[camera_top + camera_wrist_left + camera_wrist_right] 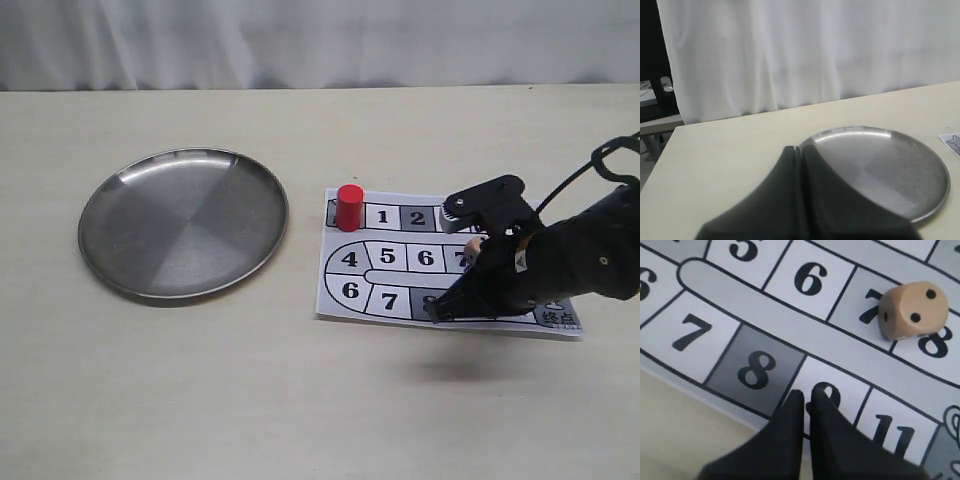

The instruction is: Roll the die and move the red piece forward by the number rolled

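Findings:

- **Die:** The die point(910, 310) rests on the game board point(755, 370), straddling the line between a square marked 7 and one marked 8. Its upper face shows two pips. In the exterior view the die point(472, 246) is partly hidden behind the right arm, in the half of the board nearer the table's right edge.
- **Red piece:** The red piece point(349, 207) stands upright on the board's corner square, the corner nearest the curtain and the plate, just beside the square marked 1. It is well apart from the die.
- **Right gripper:** The right gripper point(805, 405) hovers over the square marked 9, near the die but not touching it. Its fingers are slightly apart with nothing between them.
- **Left gripper:** The left gripper point(799, 150) has its fingers together and carries nothing. It is held near the steel plate point(890, 170).
- **Surroundings:** The plate lies toward the left edge of the table point(300, 400), clear of the board. A white curtain point(300, 40) runs along the far edge.
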`<state>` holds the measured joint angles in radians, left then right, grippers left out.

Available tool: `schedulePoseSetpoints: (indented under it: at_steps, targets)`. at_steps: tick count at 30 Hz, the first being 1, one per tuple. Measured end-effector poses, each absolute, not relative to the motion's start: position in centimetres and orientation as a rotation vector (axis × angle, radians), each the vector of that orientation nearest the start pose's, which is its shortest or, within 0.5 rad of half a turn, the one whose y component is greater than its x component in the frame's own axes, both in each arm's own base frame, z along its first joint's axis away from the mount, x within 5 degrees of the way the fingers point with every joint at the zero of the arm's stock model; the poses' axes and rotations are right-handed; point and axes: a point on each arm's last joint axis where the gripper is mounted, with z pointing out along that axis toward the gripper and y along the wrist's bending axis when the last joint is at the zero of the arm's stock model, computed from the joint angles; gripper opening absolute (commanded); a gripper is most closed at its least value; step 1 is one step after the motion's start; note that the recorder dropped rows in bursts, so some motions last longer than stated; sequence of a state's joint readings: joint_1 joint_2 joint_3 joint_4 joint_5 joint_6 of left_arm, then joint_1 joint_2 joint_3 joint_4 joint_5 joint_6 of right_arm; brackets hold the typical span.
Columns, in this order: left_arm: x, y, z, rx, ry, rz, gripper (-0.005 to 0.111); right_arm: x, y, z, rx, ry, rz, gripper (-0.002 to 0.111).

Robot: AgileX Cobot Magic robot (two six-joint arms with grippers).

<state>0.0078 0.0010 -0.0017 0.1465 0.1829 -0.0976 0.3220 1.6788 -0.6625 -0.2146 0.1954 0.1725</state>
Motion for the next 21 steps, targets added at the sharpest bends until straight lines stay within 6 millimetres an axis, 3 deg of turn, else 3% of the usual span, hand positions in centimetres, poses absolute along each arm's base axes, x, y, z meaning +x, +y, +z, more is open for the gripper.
schedulePoseSetpoints:
  at_steps: [6, 21]
  targets:
    - [5.6, 0.3, 19.7, 0.012, 1.664, 0.063, 0.000, 27.1, 5.9, 12.1, -0.323, 2.693, 0.013, 0.004]
    - [5.6, 0.3, 19.7, 0.012, 1.664, 0.063, 0.000, 27.6, 6.1, 12.2, -0.313, 2.636, 0.039, 0.004]
